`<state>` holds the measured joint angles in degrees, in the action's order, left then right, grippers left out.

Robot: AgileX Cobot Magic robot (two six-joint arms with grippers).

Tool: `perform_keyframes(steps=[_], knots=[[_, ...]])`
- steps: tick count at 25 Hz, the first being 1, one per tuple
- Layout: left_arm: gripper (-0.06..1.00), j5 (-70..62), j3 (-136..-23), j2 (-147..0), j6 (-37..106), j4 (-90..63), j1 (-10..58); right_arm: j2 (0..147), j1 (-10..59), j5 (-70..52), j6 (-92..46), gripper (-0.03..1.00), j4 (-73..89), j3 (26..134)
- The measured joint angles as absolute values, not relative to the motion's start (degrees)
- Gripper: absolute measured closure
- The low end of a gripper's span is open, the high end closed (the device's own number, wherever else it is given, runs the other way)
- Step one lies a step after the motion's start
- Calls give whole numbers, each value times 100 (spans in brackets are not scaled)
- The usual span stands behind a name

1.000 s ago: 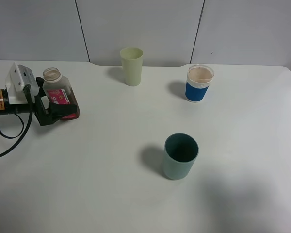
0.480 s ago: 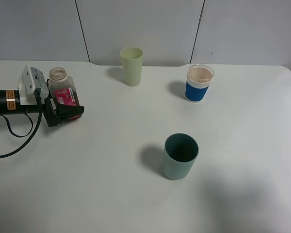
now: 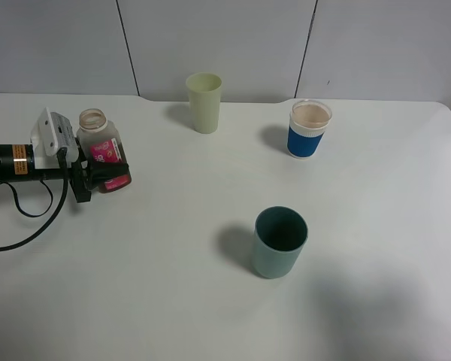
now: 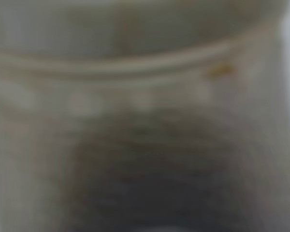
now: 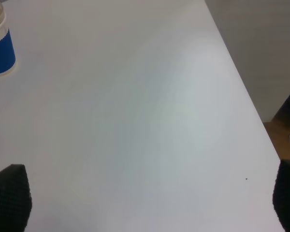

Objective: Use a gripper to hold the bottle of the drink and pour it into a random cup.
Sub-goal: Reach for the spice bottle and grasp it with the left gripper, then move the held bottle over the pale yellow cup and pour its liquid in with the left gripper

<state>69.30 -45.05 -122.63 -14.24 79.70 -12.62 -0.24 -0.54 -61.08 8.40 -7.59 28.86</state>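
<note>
Seen from high camera, clock centred on teal cup.
- Bottle at 10 o'clock, near table edge; upright, capless, brown drink inside.
- Left gripper reaches in level, fingers clamped on bottle's lower body, near finger across pink label. Left wrist view: only blurred bottle.
- Cup at 11 o'clock, standing apart.
- Blue-sleeved cup just past 12 o'clock.
- Right gripper: fingers wide apart over bare table, holding nothing.
</note>
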Motion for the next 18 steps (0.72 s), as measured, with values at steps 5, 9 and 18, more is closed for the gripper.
perform_keyframes(steps=[5,9,18], knots=[[59,6948,-4505,-12263,-1177,7983,-1251,-24,-54,-6108,840,-3,-759,2886],[59,6948,-4505,-12263,-1150,7983,-1251,-24,-54,-6108,840,-3,-759,2886],[59,6789,-4495,-11701,-1491,7547,-1251,-24,-54,-6108,840,-3,-759,2886]])
